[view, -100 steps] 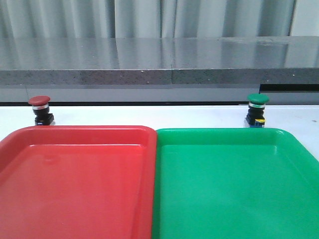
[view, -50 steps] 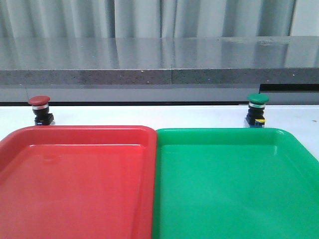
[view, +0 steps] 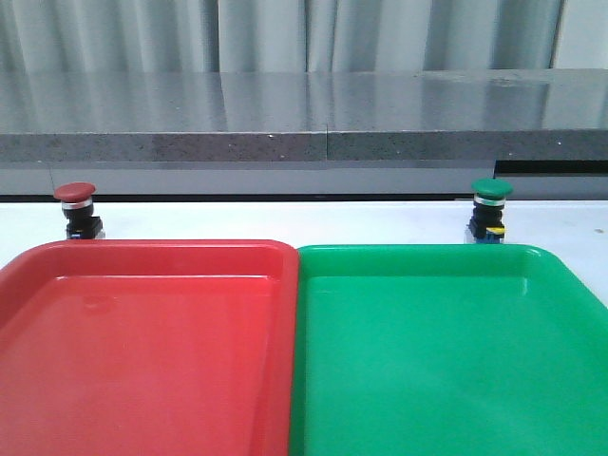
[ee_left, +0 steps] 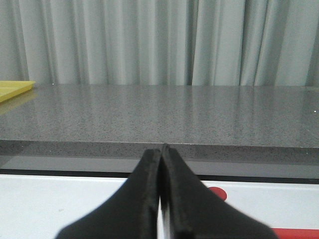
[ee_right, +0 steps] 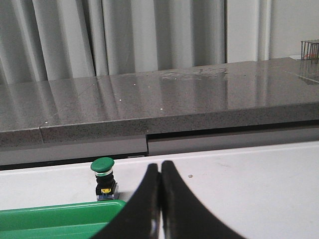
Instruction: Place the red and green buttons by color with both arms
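Watching status: I see both buttons upright on the white table [view: 285, 220].
Red button [view: 75, 193]: just behind the red tray [view: 142, 332], far-left corner.
Green button [view: 492, 190]: just behind the green tray [view: 446, 351].
Left gripper [ee_left: 162, 149]: jaws pressed together, empty.
Right gripper [ee_right: 159, 167]: jaws together, empty, green button near.

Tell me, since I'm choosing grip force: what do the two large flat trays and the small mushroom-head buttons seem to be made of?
Red flat tray and green flat tray: likely moulded plastic, glossy, judging by soft reflections and rounded rims. Dark red mushroom-head button and green mushroom-head button: caps look like smooth plastic, each above a shiny silver ring, probably metal, on a black body, seemingly plastic.
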